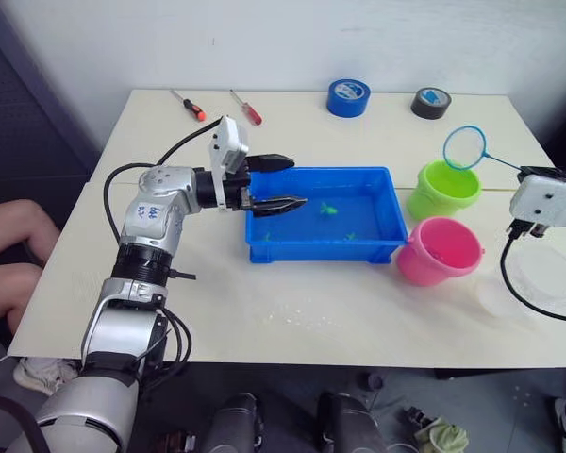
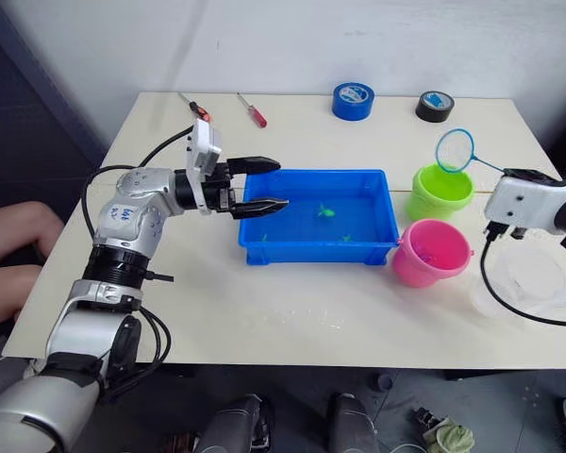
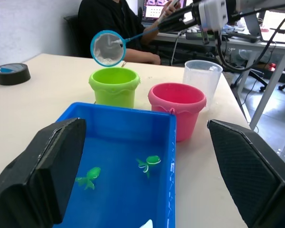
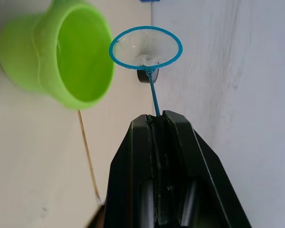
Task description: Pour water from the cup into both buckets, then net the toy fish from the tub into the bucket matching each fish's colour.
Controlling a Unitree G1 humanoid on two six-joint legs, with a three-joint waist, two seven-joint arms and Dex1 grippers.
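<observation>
While the net (image 1: 465,147) is being held up just above the lime green bucket (image 1: 443,189), its thin handle is being pinched between the pressed-together fingers of the right gripper (image 4: 156,124). The left gripper (image 1: 276,181) is being held with its fingers spread wide over the left end of the blue tub (image 1: 323,216). Three green toy fish (image 3: 147,164) are being kept in the water of the tub. The pink bucket (image 1: 439,251) is being kept just beside the tub's right end, in front of the green one. The clear cup (image 3: 202,78) is being kept near the pink bucket, toward the table's right edge. Two screwdrivers (image 1: 245,107) and two tape rolls (image 1: 348,97) are lying at the far side of the table (image 1: 264,311).
</observation>
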